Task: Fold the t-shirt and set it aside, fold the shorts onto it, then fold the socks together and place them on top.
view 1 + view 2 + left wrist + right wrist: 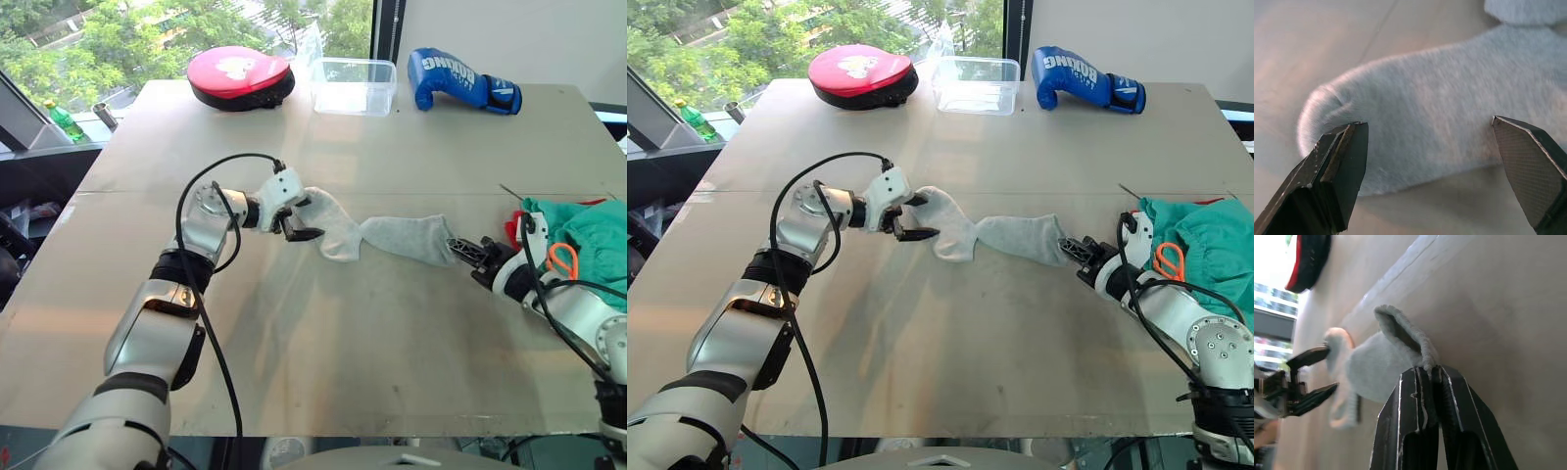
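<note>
Across the pale, scuffed tabletop in front of you, a faint seam runs side to side about halfway back. Beyond its far-left corner a window looks out on green trees, and a green bottle stands on the ledge there beside a small metal cup. To the right of the window the wall is plain white.

Along the far edge you have, from left to right, a red and black punch mitt, a clear plastic container, and a blue boxing glove lying on its side.

Your left gripper sits left of centre with its jaws spread wide. In the left wrist view the two fingers stand either side of one end of a grey sock without closing on it.

The socks are at mid-table, laid end to end in one line and overlapping in the middle. The left one angles up toward your left gripper, while the right one stretches toward your right gripper.

Your right gripper is pinched closed on the open cuff end of the right sock, as the right wrist view shows.

At the right edge, the teal-green shorts lie bunched with the orange drawstring showing. A sliver of the red t-shirt peeks out from under them.
</note>
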Controlling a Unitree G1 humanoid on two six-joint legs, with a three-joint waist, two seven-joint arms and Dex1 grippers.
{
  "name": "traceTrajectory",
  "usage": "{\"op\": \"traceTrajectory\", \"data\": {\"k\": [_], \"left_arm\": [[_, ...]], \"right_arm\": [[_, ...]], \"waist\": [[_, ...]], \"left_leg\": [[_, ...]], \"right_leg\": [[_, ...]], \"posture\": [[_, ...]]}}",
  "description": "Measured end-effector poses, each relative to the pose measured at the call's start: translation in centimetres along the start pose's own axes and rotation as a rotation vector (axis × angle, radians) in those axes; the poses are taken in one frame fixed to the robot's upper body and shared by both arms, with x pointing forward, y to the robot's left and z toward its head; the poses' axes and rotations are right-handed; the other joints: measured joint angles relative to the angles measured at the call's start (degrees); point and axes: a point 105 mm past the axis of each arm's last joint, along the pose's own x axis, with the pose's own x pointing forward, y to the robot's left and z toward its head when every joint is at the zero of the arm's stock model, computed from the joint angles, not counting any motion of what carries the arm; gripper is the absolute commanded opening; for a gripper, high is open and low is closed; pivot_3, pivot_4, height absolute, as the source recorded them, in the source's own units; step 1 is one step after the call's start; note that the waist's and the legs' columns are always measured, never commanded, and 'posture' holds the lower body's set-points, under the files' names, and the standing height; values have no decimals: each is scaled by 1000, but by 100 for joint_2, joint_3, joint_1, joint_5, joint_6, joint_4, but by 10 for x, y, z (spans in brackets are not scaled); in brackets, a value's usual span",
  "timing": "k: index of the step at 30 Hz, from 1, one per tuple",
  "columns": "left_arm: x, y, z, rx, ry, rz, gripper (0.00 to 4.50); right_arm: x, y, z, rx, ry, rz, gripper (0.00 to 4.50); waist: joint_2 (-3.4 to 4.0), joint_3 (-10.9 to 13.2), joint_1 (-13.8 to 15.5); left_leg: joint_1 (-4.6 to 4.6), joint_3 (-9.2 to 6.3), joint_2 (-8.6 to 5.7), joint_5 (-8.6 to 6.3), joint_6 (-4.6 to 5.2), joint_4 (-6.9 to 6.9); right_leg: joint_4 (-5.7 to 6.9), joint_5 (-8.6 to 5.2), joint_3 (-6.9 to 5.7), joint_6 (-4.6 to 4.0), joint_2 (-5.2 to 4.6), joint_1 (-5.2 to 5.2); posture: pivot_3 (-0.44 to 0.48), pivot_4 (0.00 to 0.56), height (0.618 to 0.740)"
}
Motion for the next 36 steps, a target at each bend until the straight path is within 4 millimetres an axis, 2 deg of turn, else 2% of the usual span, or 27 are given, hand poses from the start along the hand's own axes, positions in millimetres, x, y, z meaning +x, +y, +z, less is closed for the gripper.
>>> {"op": "traceTrajectory", "data": {"k": [4,11,14,16,20,23,26,28,32,36], "left_arm": [[-2,-10,-1,2,11,-52,4343],[-9,-40,-1,-33,32,-127,4343],[-12,-51,0,-59,38,-126,4343],[-13,-56,0,-69,47,-120,4343],[-14,-62,2,-123,69,-80,4343],[-16,-73,5,-199,76,-44,4343],[-16,-86,9,-289,80,-3,4343],[-14,-96,13,-353,72,22,4343],[-14,-110,17,-410,82,63,4343],[-18,-113,17,-452,93,101,4343]], "right_arm": [[1,-1,4,-107,2,-1,1200],[4,6,30,-386,-70,14,4397],[3,12,43,-490,-121,34,4459],[1,16,45,-538,-122,65,4459],[-3,41,31,-621,-67,229,4459],[-4,54,4,-703,35,326,4459],[1,52,-18,-808,126,353,4459],[5,54,-25,-875,151,378,4459],[14,60,-32,-1018,173,425,4459],[23,51,-32,-1126,203,418,4459]], "waist": [[1,-1,-1],[7,-4,-7],[7,-4,-5],[7,-4,-4],[8,-5,-14],[8,-5,-14],[8,-5,-5],[8,-5,-3],[6,-6,5],[6,-6,3]], "left_leg": [[2,0,0,0,0,0],[3,0,1,0,0,0],[4,0,1,0,0,0],[5,0,1,0,0,0],[6,0,1,0,0,0],[6,0,2,0,0,0],[6,1,1,0,0,4],[7,0,1,0,0,6],[10,-1,1,0,-1,6],[11,-1,1,0,-1,4]], "right_leg": [[2,0,1,0,0,0],[1,0,1,0,0,0],[1,0,1,0,0,0],[2,0,0,0,0,1],[3,0,1,0,0,1],[2,-1,0,1,0,1],[2,-1,1,1,0,2],[4,-1,0,2,0,4],[2,-1,-1,2,0,6],[2,-1,-1,2,0,6]], "posture": [[0,150,731],[0,150,731],[0,150,731],[0,150,731],[0,150,731],[0,150,731],[0,150,731],[0,150,731],[0,150,731],[0,150,731]]}}
